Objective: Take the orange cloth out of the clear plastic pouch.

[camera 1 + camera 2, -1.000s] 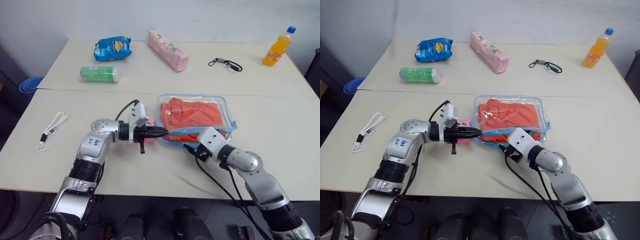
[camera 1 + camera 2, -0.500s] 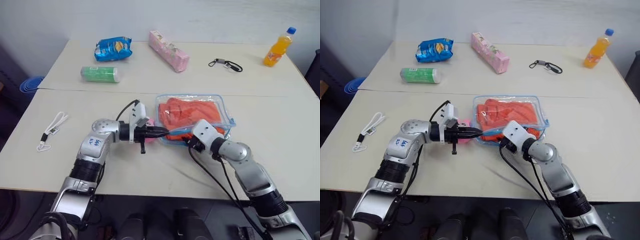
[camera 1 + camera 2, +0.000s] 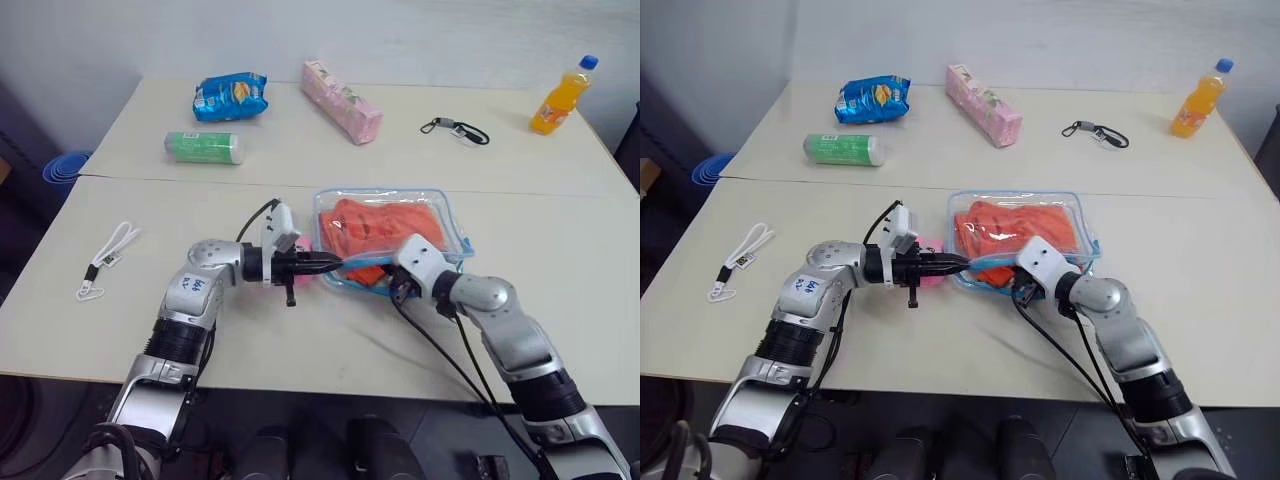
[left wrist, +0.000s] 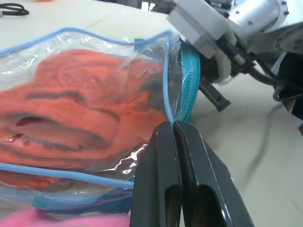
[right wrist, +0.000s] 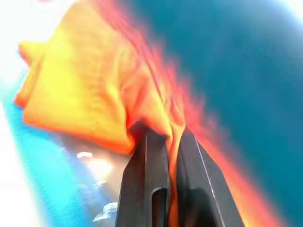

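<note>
The clear pouch (image 3: 392, 232) is lying flat near the middle of the front table (image 3: 120, 330), with the orange cloth (image 3: 385, 222) sitting inside it. The left gripper (image 3: 335, 264) is pointing level toward the pouch's near-left corner, and its two black fingers (image 4: 163, 170) are pressing together on the light blue edging there, pinching it beside the open zipper tape. A small pink toy (image 3: 930, 247) is lying just beside that gripper, against the pouch's left edge.

The right gripper (image 5: 169, 137) is reaching into the pouch's near edge from the right; its fingers are clamping a fold of the orange cloth between them, as the right wrist view shows. The cloth is lying almost wholly inside the pouch.

Other things are resting well apart from the pouch: a white cord (image 3: 105, 260) at the table's left, and on the rear table a green roll (image 3: 202, 148), a blue snack bag (image 3: 231, 96), a long pink pack (image 3: 342, 87), a black clip strap (image 3: 455, 129) and an orange drink bottle (image 3: 558, 96) at the far right.
</note>
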`<state>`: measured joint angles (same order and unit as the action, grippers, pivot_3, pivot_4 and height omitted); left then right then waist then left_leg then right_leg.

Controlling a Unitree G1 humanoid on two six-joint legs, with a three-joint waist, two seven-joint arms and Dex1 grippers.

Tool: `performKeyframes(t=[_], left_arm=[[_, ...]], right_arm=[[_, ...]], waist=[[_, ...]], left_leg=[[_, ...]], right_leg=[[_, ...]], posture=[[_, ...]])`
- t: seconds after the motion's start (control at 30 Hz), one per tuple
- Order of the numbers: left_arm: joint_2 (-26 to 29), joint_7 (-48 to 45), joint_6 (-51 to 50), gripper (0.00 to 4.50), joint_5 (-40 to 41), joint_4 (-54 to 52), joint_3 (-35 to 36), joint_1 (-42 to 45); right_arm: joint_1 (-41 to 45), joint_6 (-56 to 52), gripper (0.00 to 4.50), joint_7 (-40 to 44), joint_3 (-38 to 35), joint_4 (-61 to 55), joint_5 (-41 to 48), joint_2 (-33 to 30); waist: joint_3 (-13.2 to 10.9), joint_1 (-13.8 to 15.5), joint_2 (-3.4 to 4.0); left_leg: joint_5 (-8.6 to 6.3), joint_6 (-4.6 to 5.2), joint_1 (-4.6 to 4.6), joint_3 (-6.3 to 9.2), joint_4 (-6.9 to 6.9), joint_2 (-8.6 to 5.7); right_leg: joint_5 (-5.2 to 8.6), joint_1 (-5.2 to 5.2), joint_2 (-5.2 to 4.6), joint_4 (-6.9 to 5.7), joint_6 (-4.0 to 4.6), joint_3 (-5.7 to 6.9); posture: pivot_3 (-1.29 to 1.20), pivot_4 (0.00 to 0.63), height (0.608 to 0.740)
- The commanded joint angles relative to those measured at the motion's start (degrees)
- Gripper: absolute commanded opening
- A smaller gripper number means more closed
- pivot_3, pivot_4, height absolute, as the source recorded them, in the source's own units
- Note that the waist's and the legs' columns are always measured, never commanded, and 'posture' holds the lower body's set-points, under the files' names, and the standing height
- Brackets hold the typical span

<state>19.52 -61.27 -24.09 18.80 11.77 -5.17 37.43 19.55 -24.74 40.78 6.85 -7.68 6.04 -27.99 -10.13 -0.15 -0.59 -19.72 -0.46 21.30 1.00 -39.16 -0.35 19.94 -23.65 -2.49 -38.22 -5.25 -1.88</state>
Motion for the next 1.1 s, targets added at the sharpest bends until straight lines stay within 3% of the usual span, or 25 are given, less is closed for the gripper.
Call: performKeyframes(t=[0.03, 0.2, 0.43, 0.6, 0.77, 0.83, 0.9, 0.97, 1.1], left_arm=[[-1.7, 3.4, -3.1, 0.00, 2.8, -0.9, 2.4, 2.0], [-2.8, 7.0, -6.0, 0.00, 3.1, 0.0, 3.5, 3.3], [-3.1, 8.5, -6.3, 0.00, 3.0, 0.7, 3.2, 3.3], [-1.6, 8.7, -6.5, 0.00, 3.0, 0.3, 3.8, 2.4], [1.7, 7.5, -6.8, 0.00, 3.4, -0.4, 4.6, 0.7], [3.4, 5.9, -6.8, 0.00, 4.1, -1.7, 4.7, -0.4], [5.3, 4.0, -6.7, 0.00, 4.6, -3.3, 4.2, -1.8], [6.5, 3.2, -6.6, 0.00, 4.6, -4.3, 3.6, -2.9], [7.2, 2.5, -6.8, 0.00, 4.7, -5.5, 3.1, -3.7]], right_arm=[[-2.4, 2.6, 0.03, 11.7, -1.9, -7.8, 9.9, -3.1], [-7.3, -1.3, 0.03, 21.4, -4.4, -14.1, 19.2, -10.3], [-13.6, -9.1, 0.03, 23.3, -11.9, -22.3, 30.5, -17.0], [-23.3, -18.8, 0.03, 24.5, -27.5, -28.1, 43.4, -24.6], [-25.2, -26.6, 0.03, 24.4, -46.7, -23.6, 53.4, -31.1], [-26.5, -27.6, 0.03, 28.1, -51.8, -18.4, 50.3, -36.0], [-27.5, -22.2, 0.03, 31.1, -52.3, -10.7, 40.9, -41.7], [-26.1, -13.4, 0.03, 32.7, -49.9, -2.0, 33.2, -45.3], [-11.5, 2.3, 0.03, 29.4, -40.6, 17.0, 25.1, -45.0]], waist=[[0.0, 0.0, 0.00], [0.0, 0.1, -0.02], [0.0, 0.2, -0.03], [0.0, 0.9, -0.05], [0.0, 1.0, -0.05], [0.0, 1.1, -0.05], [0.0, 1.1, -0.06], [0.0, 1.2, -0.06], [0.0, 0.8, 0.01]], left_leg=[[0.00, 0.01, 0.00, -0.01, 0.00, 0.00], [-0.02, 0.03, 0.00, 0.02, 0.00, 0.00], [-0.02, 0.03, -0.01, 0.03, 0.02, 0.01], [-0.03, 0.04, 0.00, 0.05, 0.02, 0.01], [-0.04, 0.07, -0.07, -0.04, 0.02, 0.01], [-0.05, 0.09, -0.10, -0.01, 0.03, 0.02], [-0.08, 0.15, -0.10, -0.03, 0.04, 0.02], [-0.11, 0.20, -0.11, -0.08, 0.04, 0.02], [-0.10, 0.25, -0.09, -0.18, 0.04, 0.00]], right_leg=[[0.00, -0.01, 0.00, 0.01, 0.00, -0.01], [0.00, 0.05, 0.01, 0.13, 0.00, 0.03], [0.00, 0.06, 0.01, 0.16, 0.00, 0.01], [0.00, 0.13, -0.02, 0.28, 0.00, 0.02], [0.00, 0.16, 0.00, 0.25, 0.00, -0.05], [0.00, 0.18, 0.00, 0.25, 0.00, -0.03], [0.00, 0.20, 0.00, 0.30, 0.00, -0.05], [0.00, 0.22, -0.01, 0.35, 0.00, -0.08], [0.00, 0.17, -0.04, 0.38, 0.00, -0.14]], posture=[[0.00, 0.150, 0.740], [0.00, 0.150, 0.740], [0.00, 0.150, 0.740], [0.00, 0.150, 0.740], [0.00, 0.150, 0.740], [0.00, 0.150, 0.740], [0.00, 0.150, 0.740], [0.00, 0.150, 0.740], [0.00, 0.150, 0.740]])
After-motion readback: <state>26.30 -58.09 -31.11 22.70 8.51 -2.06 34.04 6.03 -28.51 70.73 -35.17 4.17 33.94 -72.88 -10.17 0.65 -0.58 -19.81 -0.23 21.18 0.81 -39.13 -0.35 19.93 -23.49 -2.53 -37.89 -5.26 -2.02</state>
